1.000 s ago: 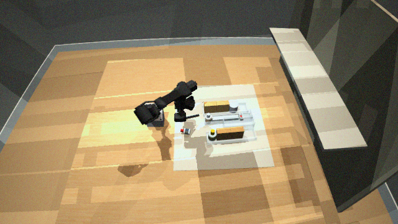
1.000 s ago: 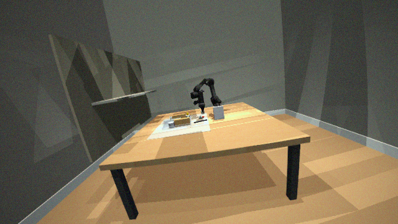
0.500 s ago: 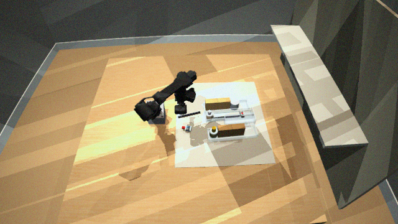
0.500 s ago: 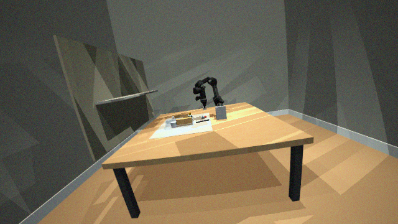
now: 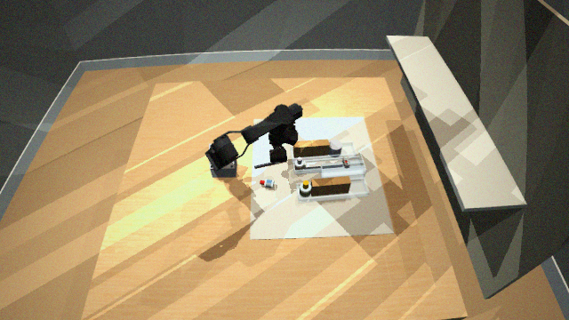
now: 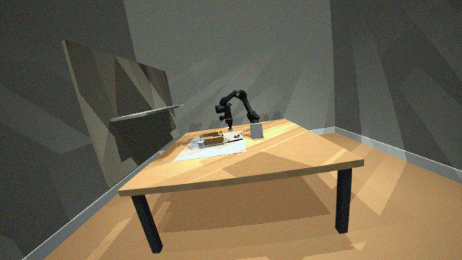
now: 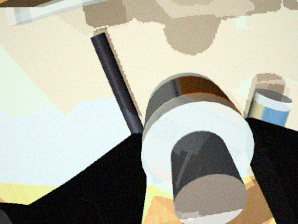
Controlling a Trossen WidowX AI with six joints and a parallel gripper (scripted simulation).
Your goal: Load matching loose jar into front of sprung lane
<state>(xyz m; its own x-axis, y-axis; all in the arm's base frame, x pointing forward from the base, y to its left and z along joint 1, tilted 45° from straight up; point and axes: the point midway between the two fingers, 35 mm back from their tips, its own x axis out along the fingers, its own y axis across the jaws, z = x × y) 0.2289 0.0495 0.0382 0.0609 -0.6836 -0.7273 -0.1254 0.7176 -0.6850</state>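
Note:
My gripper (image 5: pixel 278 156) (image 6: pixel 229 126) (image 7: pixel 193 136) is shut on a white jar with a grey lid (image 7: pixel 197 157). It holds the jar over the pale mat (image 5: pixel 311 222), just left of the rack's front end. The sprung middle lane (image 5: pixel 331 166) holds a matching white jar with a dark lid (image 5: pixel 300 163) at its front. The pusher plate sits right behind that jar; a red mark (image 5: pixel 346 164) shows far back in that lane. In the top and exterior views the held jar is hidden by the gripper.
A small blue jar with a red cap (image 5: pixel 268 182) (image 7: pixel 269 106) lies on the mat. A black rod (image 5: pixel 268 164) (image 7: pixel 116 80) lies by the gripper. The neighbouring lanes hold brown boxes (image 5: pixel 311 148) (image 5: pixel 331 185), a grey jar (image 5: pixel 335 146) and a yellow-lidded jar (image 5: pixel 305 187). A shelf (image 5: pixel 449 116) stands at the right.

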